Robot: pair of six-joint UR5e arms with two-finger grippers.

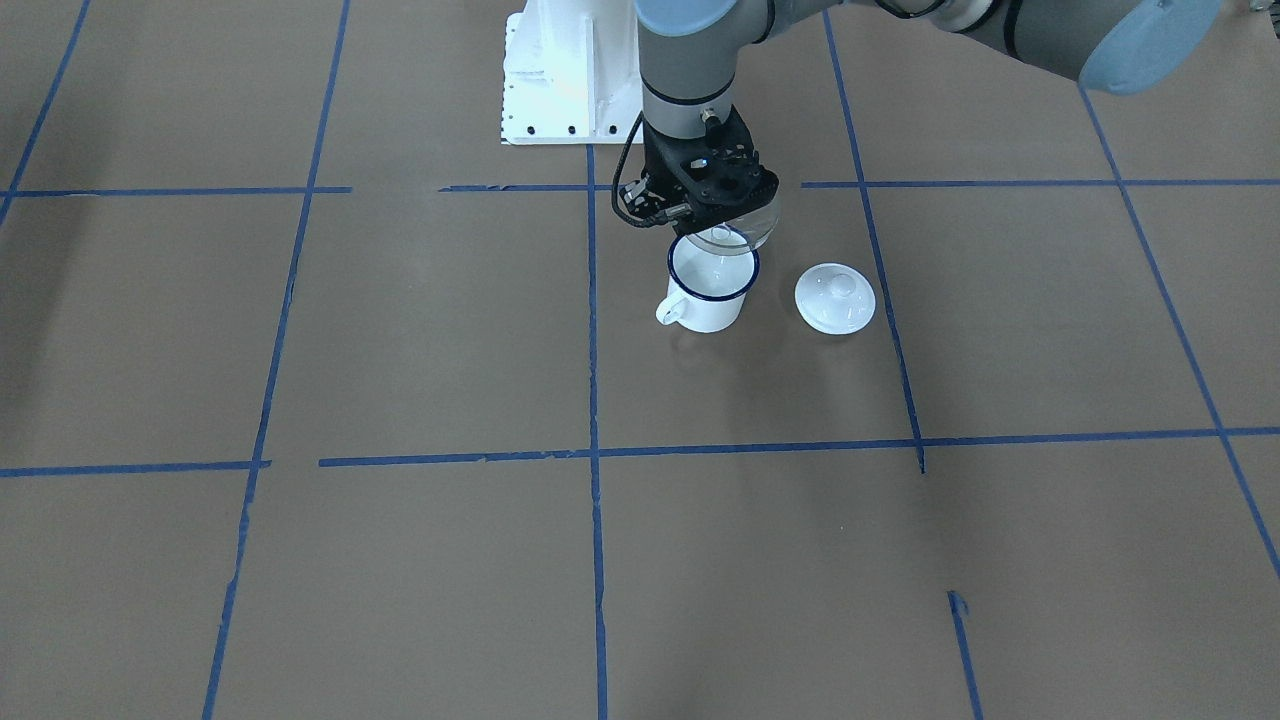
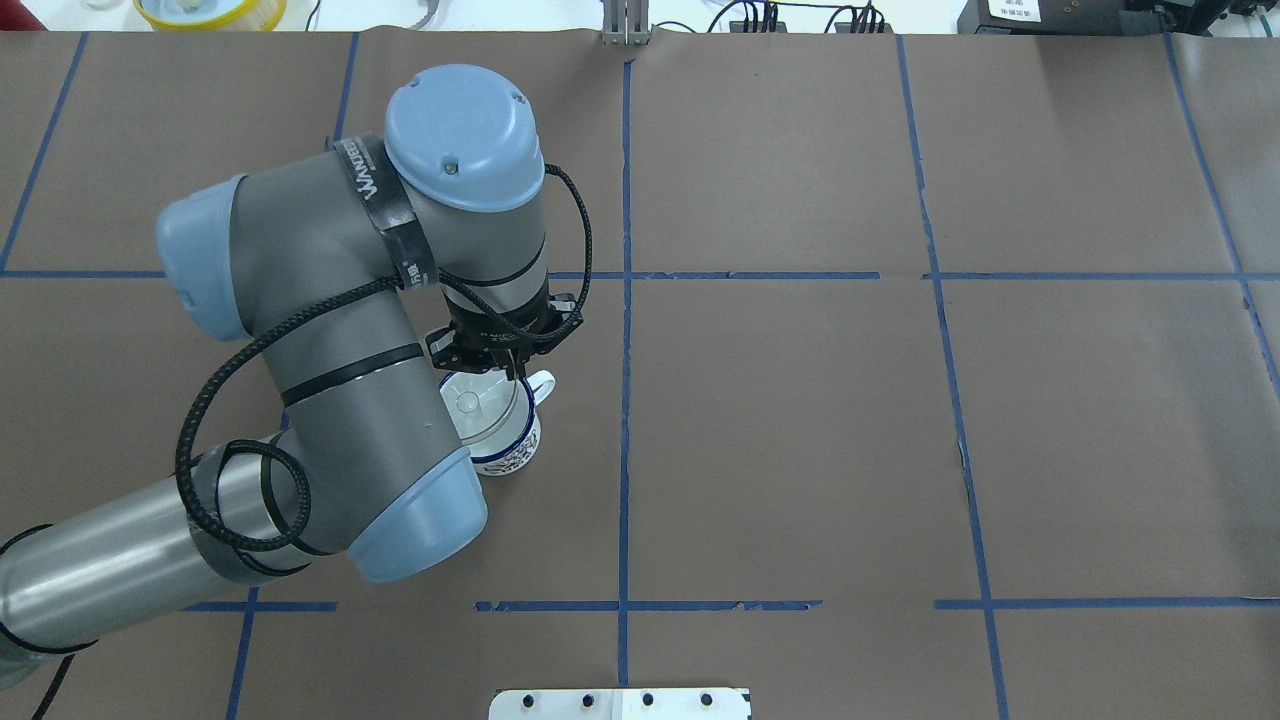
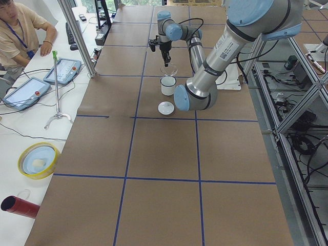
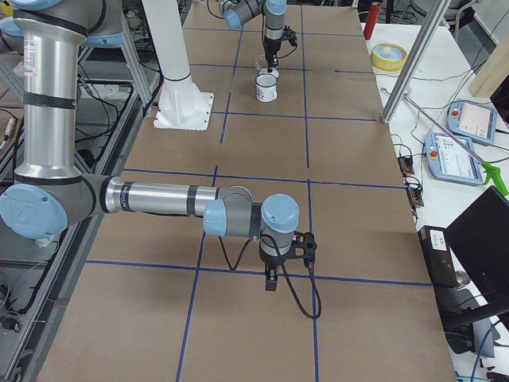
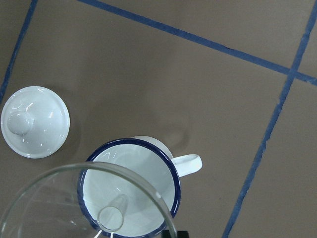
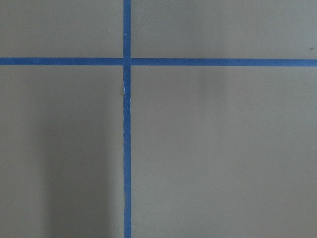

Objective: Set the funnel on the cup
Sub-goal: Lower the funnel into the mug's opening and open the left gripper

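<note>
My left gripper [image 1: 712, 212] is shut on the rim of the clear funnel [image 1: 738, 232] and holds it just above the cup [image 1: 712, 288], a white enamel mug with a dark blue rim. In the left wrist view the funnel [image 5: 74, 203] fills the lower left, and its stem points down into the cup's [image 5: 133, 183] mouth. From overhead the funnel [image 2: 470, 405] sits over the cup [image 2: 512, 448] beside the arm. My right gripper [image 4: 271, 280] hangs low over bare table far from the cup; it is open.
A round white knobbed lid [image 1: 834, 297] lies on the table beside the cup, also in the left wrist view [image 5: 34, 121]. The foot of a white stand is behind the cup. A yellow bowl [image 3: 38, 160] and a red cylinder [image 3: 18, 205] lie off the table's side.
</note>
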